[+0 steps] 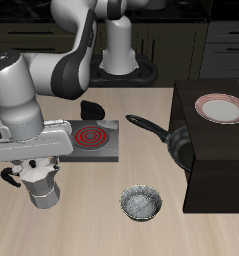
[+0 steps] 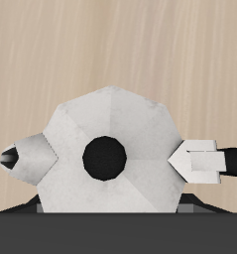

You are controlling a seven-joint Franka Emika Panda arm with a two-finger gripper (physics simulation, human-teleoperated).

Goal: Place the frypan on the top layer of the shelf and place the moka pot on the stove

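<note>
The silver moka pot [image 1: 38, 186] stands near the table's front edge, its black handle [image 1: 11, 175] pointing away from the stove. My gripper [image 1: 35, 164] sits straight down on the pot's top, and its fingers are seen on either side of the pot. The wrist view is filled by the pot's lid [image 2: 110, 149], seen from above with its black knob [image 2: 105, 157]. The grey stove [image 1: 92, 139] with its red coil lies just behind the pot. The black frypan [image 1: 179, 148] rests partly inside the dark shelf [image 1: 217, 160], its handle [image 1: 146, 125] reaching toward the stove.
A white plate with a pink rim [image 1: 220, 107] lies on the shelf's top. A small silvery patterned bowl [image 1: 141, 204] stands near the front edge between pot and shelf. A small black object [image 1: 91, 107] sits behind the stove.
</note>
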